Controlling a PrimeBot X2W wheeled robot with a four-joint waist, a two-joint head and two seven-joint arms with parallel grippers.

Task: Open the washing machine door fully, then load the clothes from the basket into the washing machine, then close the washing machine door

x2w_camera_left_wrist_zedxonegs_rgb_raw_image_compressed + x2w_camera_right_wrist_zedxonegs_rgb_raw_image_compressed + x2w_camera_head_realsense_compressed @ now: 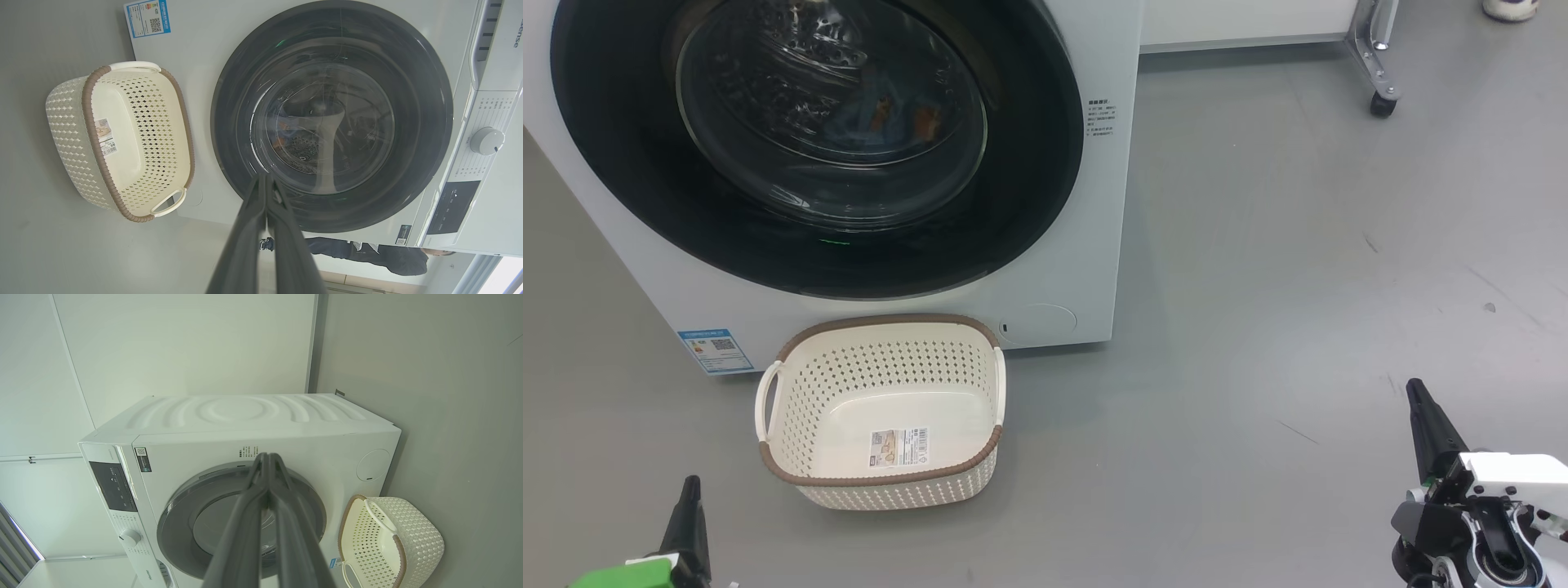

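One basket [890, 490] before washing machine [1094, 204], castor [1382, 104] apart

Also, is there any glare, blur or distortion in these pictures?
Head view: sharp, evenly lit, but reflections streak the washing machine door, dimming the clothes behind it. Left wrist view: the wide lens bows the washing machine; left fingers soft near the lens. Right wrist view: right fingers equally soft, basket crisp.
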